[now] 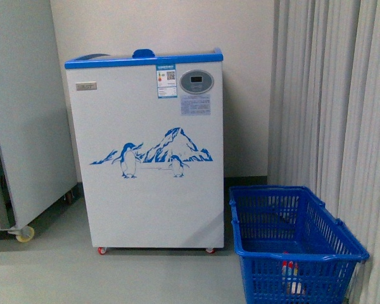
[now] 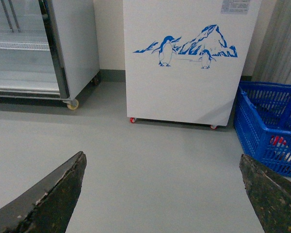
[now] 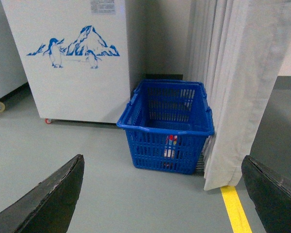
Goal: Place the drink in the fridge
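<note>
The fridge is a white chest freezer with a blue top rim and penguin print, standing against the wall; it also shows in the left wrist view and the right wrist view. The drink lies inside a blue shopping basket and shows only through the mesh, red cap and label, also in the right wrist view and the left wrist view. My left gripper is open and empty above the floor. My right gripper is open and empty, well short of the basket. Neither arm shows in the front view.
The blue shopping basket stands on the floor right of the fridge, against a pale curtain. A tall grey-white cabinet on casters stands at the left. A yellow floor line runs below the curtain's hem.
</note>
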Motion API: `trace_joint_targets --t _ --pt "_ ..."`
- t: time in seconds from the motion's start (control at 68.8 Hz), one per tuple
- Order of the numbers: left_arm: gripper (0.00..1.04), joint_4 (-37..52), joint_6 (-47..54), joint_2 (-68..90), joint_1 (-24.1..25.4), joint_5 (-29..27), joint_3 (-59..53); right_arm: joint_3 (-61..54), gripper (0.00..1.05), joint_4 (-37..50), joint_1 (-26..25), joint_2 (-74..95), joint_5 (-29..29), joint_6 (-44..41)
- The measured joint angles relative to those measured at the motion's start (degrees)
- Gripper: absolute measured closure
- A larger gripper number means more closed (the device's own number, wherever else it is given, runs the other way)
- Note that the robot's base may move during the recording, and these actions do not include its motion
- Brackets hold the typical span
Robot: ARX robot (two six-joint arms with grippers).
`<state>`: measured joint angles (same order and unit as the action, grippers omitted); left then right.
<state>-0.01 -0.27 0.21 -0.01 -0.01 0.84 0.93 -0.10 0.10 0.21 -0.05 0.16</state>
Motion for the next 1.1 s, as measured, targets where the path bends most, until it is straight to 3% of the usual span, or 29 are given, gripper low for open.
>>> trace_joint_targets --t 1.104 --pt "0.08 0.00 0.00 0.00 0.00 0.02 0.00 0.00 0.08 0.00 -0.02 0.00 0.02 0.00"
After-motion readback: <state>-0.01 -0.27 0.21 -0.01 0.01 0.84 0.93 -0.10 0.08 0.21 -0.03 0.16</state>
